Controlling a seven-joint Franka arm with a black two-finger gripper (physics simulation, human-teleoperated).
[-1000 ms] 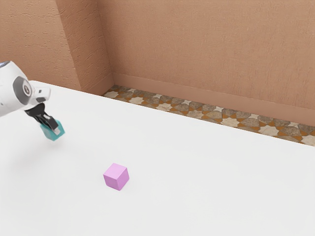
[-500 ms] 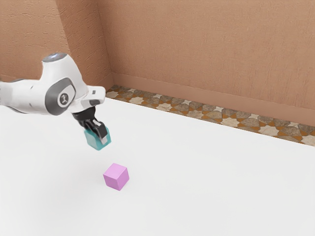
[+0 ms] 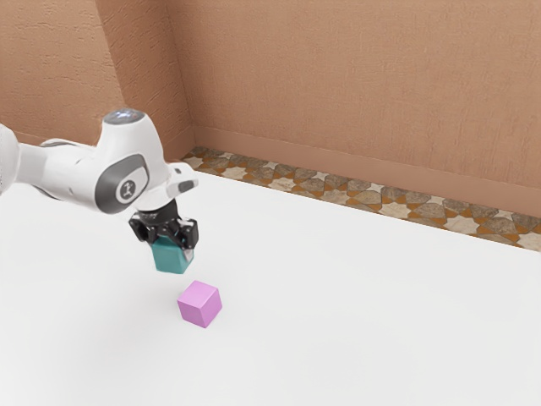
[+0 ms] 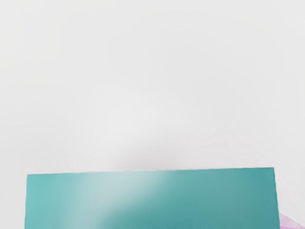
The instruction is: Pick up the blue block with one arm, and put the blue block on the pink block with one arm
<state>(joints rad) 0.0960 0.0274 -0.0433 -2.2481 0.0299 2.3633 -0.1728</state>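
Nearest to us, the pink block [image 3: 199,304] sits flat on the white table [image 3: 355,304], alone, with open tabletop all round it. Just beyond it and a touch toward the exterior view's left, there's the blue block [image 3: 171,258], up in the air, clear of the table and not touching the pink one. The black gripper [image 3: 169,244] has it: jaws clamped on the block from two sides, fingers pointing down and the teal cube hanging below them.

From the hand's own camera, the blue block [image 4: 152,200] looms large right under the hand. A thin sliver of the pink block [image 4: 289,222] peeks out past one lower corner, and the pale table [image 4: 152,86] spreads beyond.

Further back, the white arm [image 3: 84,173] comes in from the exterior view's left, its grey-capped joint bent over the gripper. Past the table's far edge runs a strip of patterned floor tiles [image 3: 380,199], and behind that the terracotta wall [image 3: 355,85] closes the scene.
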